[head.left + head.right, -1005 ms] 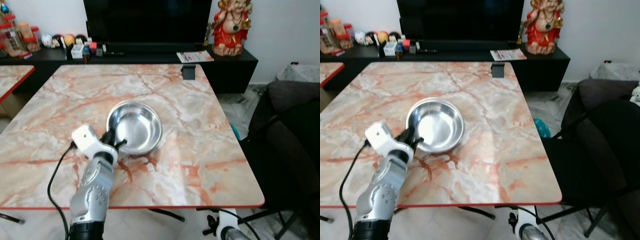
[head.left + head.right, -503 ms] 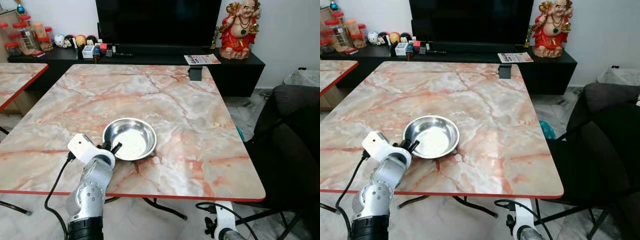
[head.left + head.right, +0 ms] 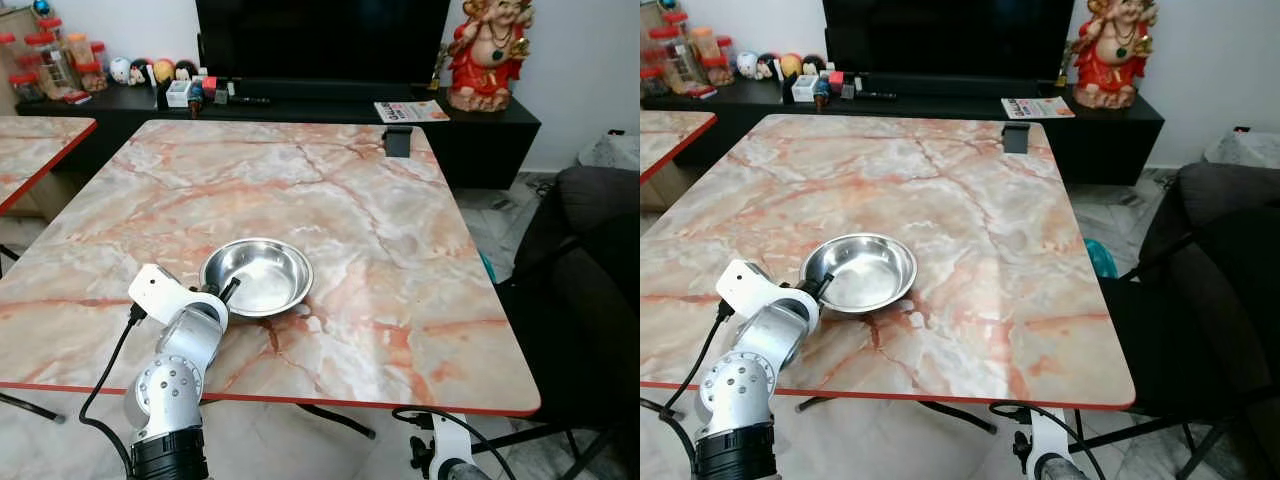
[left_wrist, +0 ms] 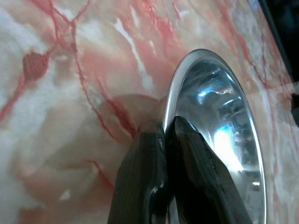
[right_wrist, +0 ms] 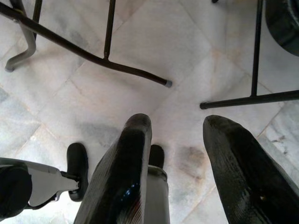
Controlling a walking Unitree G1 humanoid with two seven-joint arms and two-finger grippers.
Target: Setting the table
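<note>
Bowl: I see the round, shallow stainless-steel bowl (image 3: pixel 256 277) held just above the pink-veined marble table (image 3: pixel 400 300), towards its near edge and closer to the near left corner.
Left end effector: my left end effector (image 4: pixel 167 135) has its two black fingers pinched together on the bowl's near rim, one inside and one outside.
Right end effector: my right end effector (image 5: pixel 175 140) hangs below the table over the pale tiled floor (image 5: pixel 154 42), its fingers apart and holding nothing.
</note>
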